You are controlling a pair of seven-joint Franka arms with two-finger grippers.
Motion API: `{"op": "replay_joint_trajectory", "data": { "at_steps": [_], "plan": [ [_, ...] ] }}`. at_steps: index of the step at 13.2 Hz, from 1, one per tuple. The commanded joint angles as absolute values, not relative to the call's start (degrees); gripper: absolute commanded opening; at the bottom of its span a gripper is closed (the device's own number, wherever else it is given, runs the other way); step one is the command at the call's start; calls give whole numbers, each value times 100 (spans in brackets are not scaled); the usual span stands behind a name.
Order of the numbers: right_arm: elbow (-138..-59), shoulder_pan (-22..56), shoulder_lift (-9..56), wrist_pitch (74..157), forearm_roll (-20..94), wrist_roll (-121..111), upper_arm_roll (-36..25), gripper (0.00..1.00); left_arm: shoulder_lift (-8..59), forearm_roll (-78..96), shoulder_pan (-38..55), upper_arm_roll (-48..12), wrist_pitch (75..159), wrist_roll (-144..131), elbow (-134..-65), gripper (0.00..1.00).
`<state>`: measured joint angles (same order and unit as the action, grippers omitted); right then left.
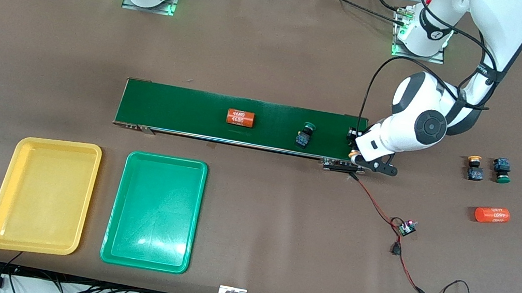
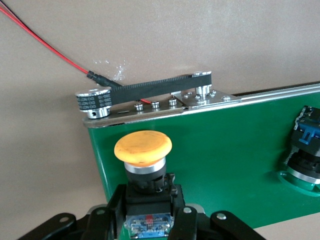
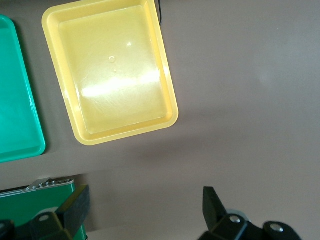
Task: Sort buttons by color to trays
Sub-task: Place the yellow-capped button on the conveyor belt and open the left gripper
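The left claw [image 2: 150, 220] grips the blocky body of a yellow-capped button [image 2: 143, 148], cap pointing away from the claw, over the conveyor belt [image 1: 193, 112] at its end toward the left arm. A green-capped button [image 1: 304, 135] lies on the belt near it. Two more buttons, one yellow-capped [image 1: 473, 168] and one green-capped [image 1: 501, 170], sit on the desk [image 1: 275, 54] toward the left arm's end. The right claw [image 3: 145, 210] waits wide open and empty, above the desk near the yellow tray [image 3: 112, 70] and green tray [image 3: 15, 100].
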<state>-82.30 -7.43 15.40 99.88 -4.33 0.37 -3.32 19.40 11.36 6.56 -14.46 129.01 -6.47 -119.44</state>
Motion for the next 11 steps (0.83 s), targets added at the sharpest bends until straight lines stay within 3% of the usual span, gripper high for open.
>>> {"op": "replay_joint_trajectory", "data": {
  "at_steps": [1,11],
  "plan": [
    [-8165,-843,1512,9914,-501,97,-325,100,1925,1257,650,-1433,12744,-659,-11848,0],
    [-8174,-818,1459,9879,-466,61,-334,100,1969,1257,642,-1433,12744,-598,-11874,1]
  ]
}}
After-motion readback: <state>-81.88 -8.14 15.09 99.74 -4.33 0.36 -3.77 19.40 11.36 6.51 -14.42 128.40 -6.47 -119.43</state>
